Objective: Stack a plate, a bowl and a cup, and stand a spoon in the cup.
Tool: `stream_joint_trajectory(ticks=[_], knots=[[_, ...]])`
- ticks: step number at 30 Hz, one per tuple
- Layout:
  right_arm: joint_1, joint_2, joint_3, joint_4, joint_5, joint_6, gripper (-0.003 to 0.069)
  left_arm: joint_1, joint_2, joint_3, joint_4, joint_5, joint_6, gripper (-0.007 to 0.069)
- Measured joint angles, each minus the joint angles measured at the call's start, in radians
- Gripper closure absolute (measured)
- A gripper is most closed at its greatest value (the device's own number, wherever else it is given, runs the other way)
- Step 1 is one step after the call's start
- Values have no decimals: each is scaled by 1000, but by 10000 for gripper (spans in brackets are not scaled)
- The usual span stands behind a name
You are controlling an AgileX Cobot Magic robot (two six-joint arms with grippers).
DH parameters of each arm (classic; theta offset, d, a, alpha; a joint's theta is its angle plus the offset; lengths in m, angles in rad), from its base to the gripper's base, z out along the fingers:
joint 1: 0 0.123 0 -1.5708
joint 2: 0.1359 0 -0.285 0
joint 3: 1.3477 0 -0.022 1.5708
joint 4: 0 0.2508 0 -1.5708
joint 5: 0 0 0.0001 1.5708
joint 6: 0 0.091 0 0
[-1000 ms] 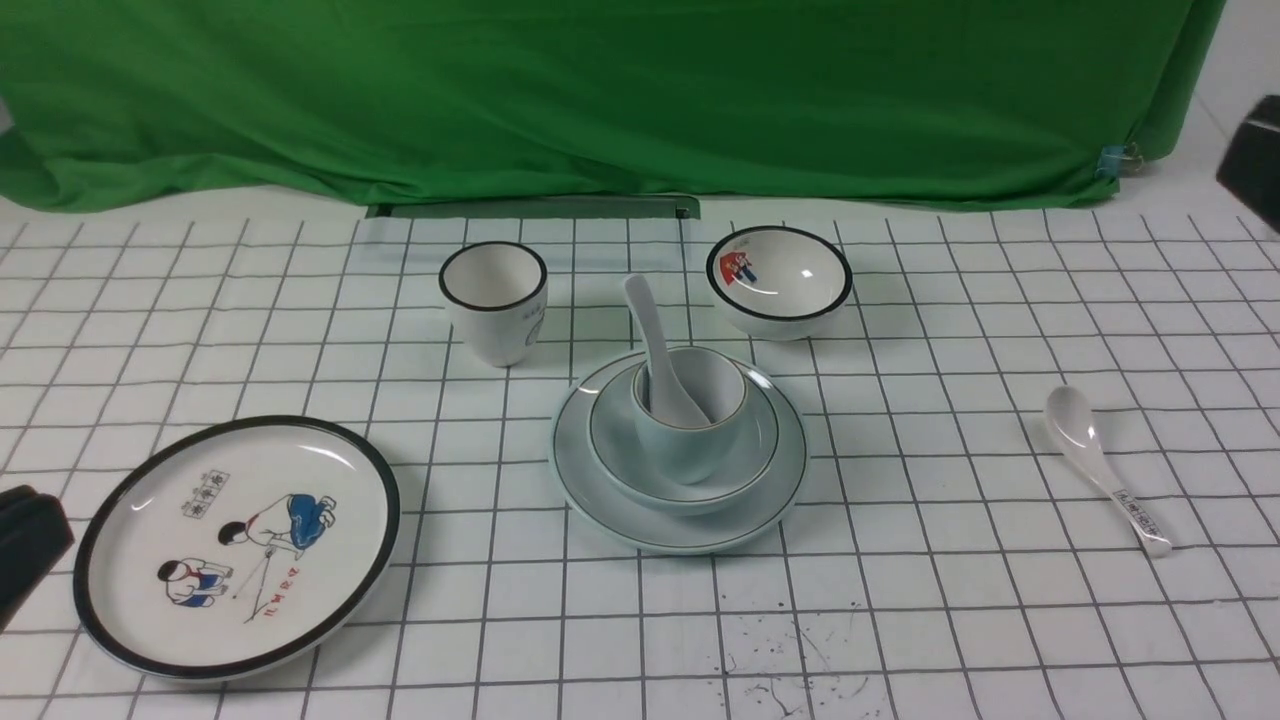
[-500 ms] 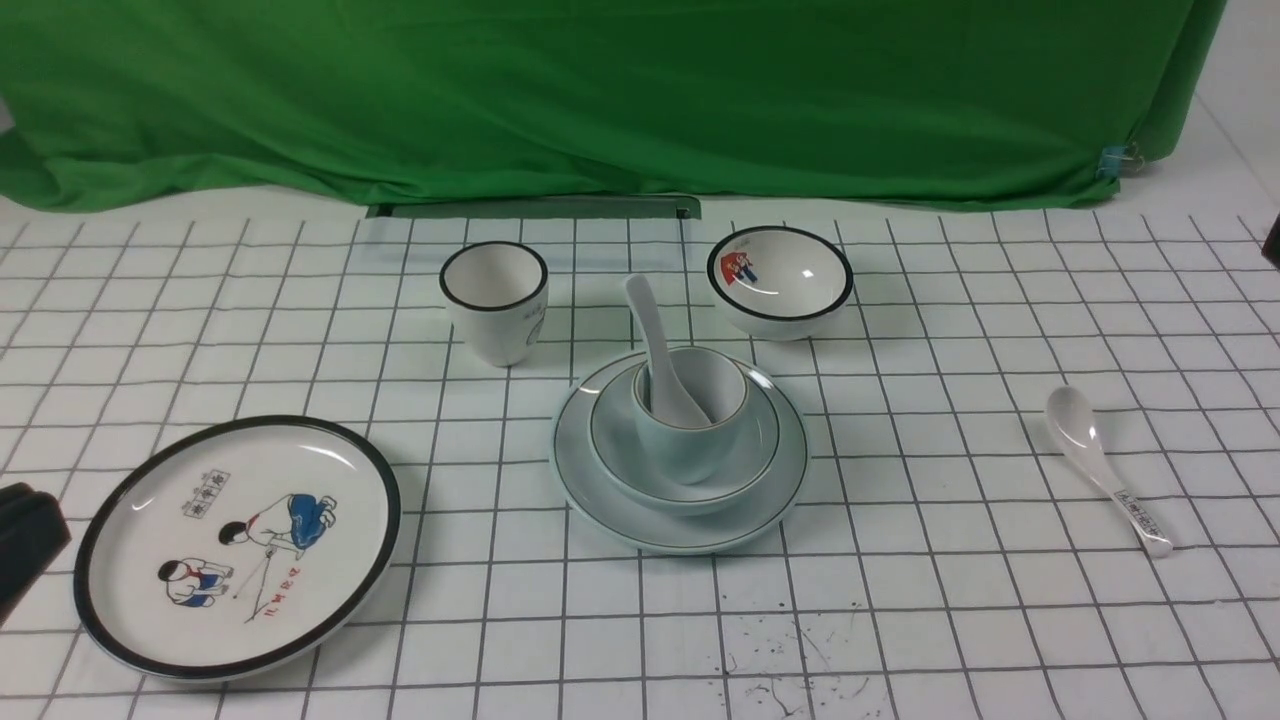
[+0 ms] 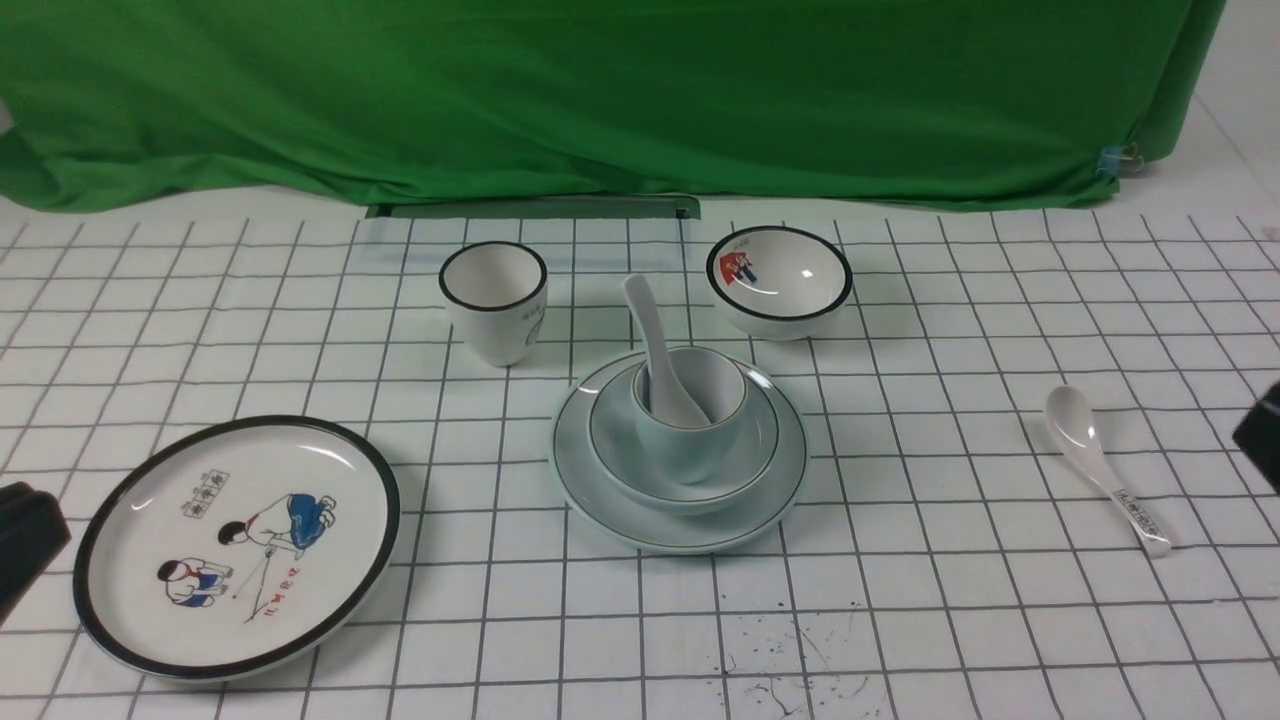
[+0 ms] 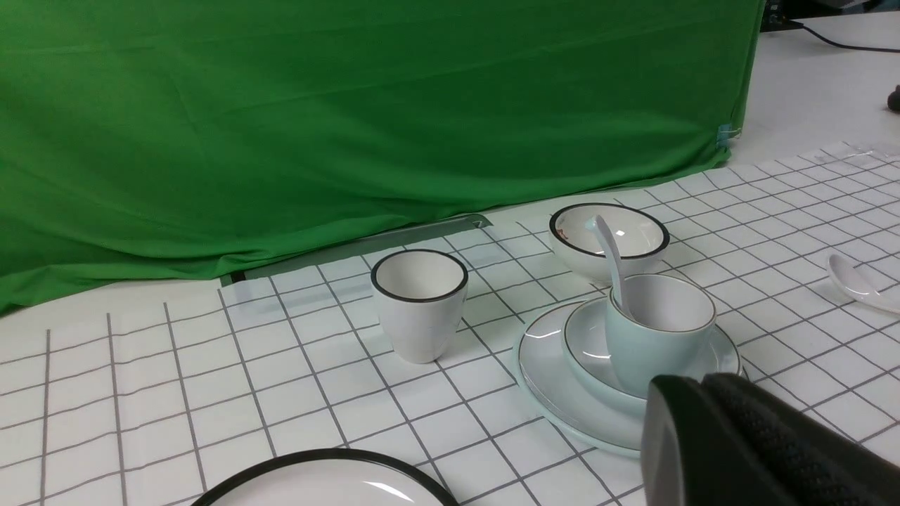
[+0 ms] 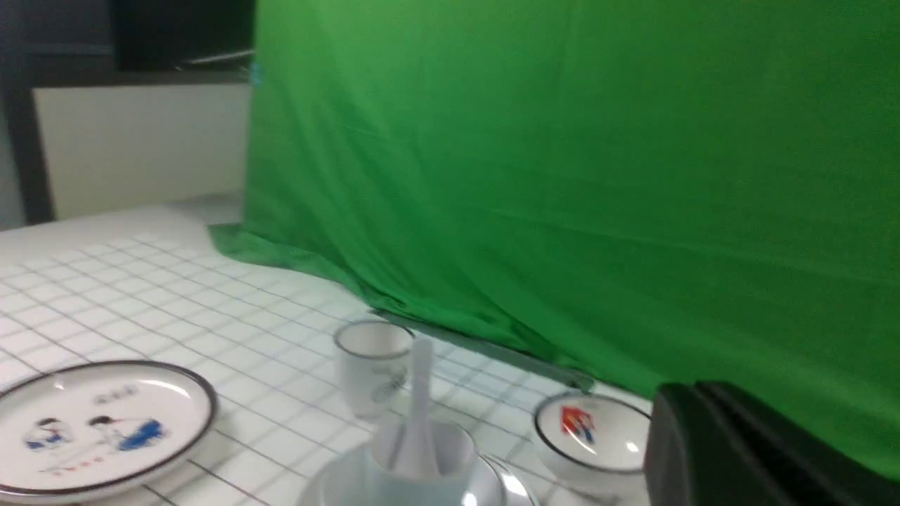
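at the middle of the checked table (image 3: pixel 950 600), the plate (image 3: pixel 600 500) holds the bowl (image 3: pixel 612 440), the bowl holds the cup (image 3: pixel 680 450), and the spoon (image 3: pixel 650 330) stands in the cup. left gripper (image 3: pixel 25 540) and right gripper (image 3: pixel 1262 435) show only at the edges; both are shut.

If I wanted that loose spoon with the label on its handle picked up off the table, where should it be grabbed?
Probably by the handle of the labelled spoon, near its middle, coming from straight above with the jaws across its narrow width. It lies flat, and the handle is slim and straight, while the bowl end is wide and rounded.
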Motion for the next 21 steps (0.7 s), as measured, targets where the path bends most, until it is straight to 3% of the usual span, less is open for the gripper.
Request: stream_joint_trajectory(ticks=[4, 5, 9, 14, 21], knots=[[-143, -97, 129, -15, 5, 95, 649, 0, 0, 0, 0, 0, 0, 653], [-238, -153, 192, -47, 24, 150, 649, 0, 0, 0, 0, 0, 0, 653], [-426, -267, 284, -144, 77, 228, 649, 0, 0, 0, 0, 0, 0, 653], [-540, -360, 289, -195, 222, 238, 649, 0, 0, 0, 0, 0, 0, 653], [-557, -379, 289, -203, 354, 241, 649, 0, 0, 0, 0, 0, 0, 653]])
